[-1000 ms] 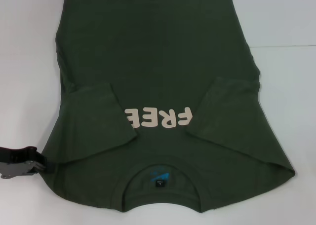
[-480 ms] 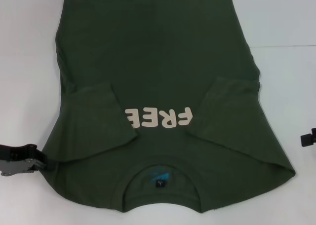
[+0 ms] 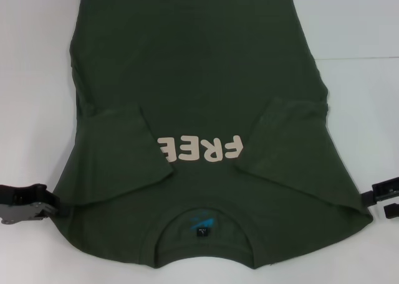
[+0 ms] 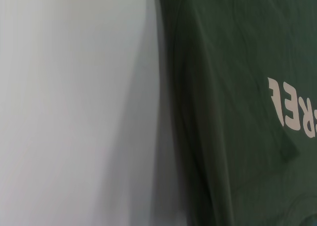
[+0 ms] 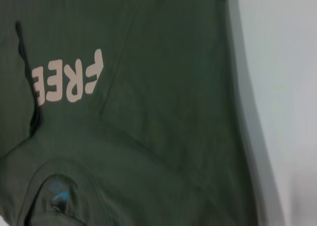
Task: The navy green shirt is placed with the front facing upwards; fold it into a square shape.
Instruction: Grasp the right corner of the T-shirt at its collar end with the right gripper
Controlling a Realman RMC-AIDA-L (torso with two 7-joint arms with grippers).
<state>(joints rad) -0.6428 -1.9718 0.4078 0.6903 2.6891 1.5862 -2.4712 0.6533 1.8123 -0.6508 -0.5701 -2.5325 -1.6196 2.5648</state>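
Head view: both sleeves of navy green shirt (image 3: 193, 91) folded inward; left gripper (image 3: 51, 204) and right gripper (image 3: 379, 200) at shoulders, left nearly closed on the shirt edge, right open; next, gripping shoulders for lengthwise fold.

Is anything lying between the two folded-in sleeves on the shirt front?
Head view: only the navy green shirt's own front, with the cream FREE lettering, lies between the left sleeve and right sleeve. No loose object.

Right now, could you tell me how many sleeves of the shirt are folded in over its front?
2: the left sleeve lies folded over the navy green shirt beside the lettering, the right sleeve likewise opposite.
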